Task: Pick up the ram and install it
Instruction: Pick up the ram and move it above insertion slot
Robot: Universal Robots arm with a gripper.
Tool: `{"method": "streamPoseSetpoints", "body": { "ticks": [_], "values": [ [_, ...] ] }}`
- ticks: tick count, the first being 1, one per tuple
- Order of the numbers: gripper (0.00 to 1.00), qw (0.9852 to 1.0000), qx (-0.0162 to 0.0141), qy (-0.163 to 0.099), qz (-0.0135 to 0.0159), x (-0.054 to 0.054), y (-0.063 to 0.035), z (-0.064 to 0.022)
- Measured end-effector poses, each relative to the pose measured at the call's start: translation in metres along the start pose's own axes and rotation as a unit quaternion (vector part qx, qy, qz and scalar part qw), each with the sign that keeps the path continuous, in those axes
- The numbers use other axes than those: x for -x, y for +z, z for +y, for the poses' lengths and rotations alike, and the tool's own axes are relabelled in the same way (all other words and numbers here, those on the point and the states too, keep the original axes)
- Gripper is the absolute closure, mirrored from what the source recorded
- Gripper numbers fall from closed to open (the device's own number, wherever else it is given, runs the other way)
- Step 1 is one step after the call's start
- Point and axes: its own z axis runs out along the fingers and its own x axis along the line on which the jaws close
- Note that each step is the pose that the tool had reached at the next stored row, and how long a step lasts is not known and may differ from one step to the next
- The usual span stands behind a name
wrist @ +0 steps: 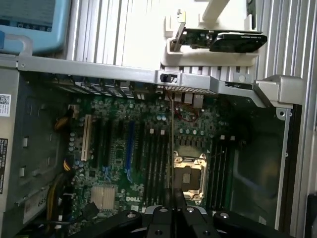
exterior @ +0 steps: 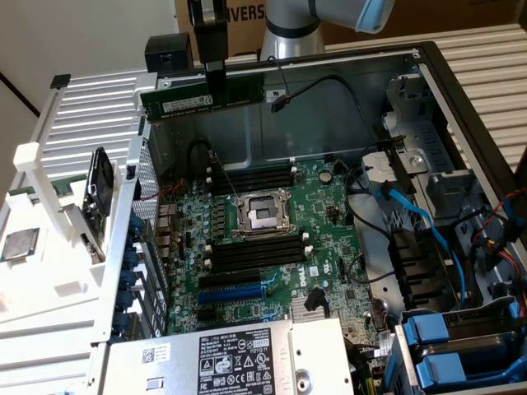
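The gripper (exterior: pixel 216 82) has its fingers clenched on the ram (exterior: pixel 177 103), held level high over the open computer case (exterior: pixel 321 123). Beneath the fingers lies the green motherboard (exterior: pixel 272 239); behind them stands a cardboard box (exterior: pixel 243 16). A white slatted table (exterior: pixel 90 115) surrounds the case.

Claw (exterior: pixel 216 82) clamped on ram (exterior: pixel 173 103) mid-length; stick high above motherboard (exterior: pixel 272 247) in open case (exterior: pixel 329 115).

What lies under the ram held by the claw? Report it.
The motherboard: black memory slots and the processor socket. The ram, gripped in the claw, hides a thin strip between them.
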Motion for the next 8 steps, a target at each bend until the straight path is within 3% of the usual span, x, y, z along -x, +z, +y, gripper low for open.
{"method": "streamPoseSetpoints", "body": {
  "ticks": [8],
  "values": [
    [0.88, 1.0, -0.0052, 0.006, -0.006, -0.0007, 0.0023, -0.0093]
  ]
}}
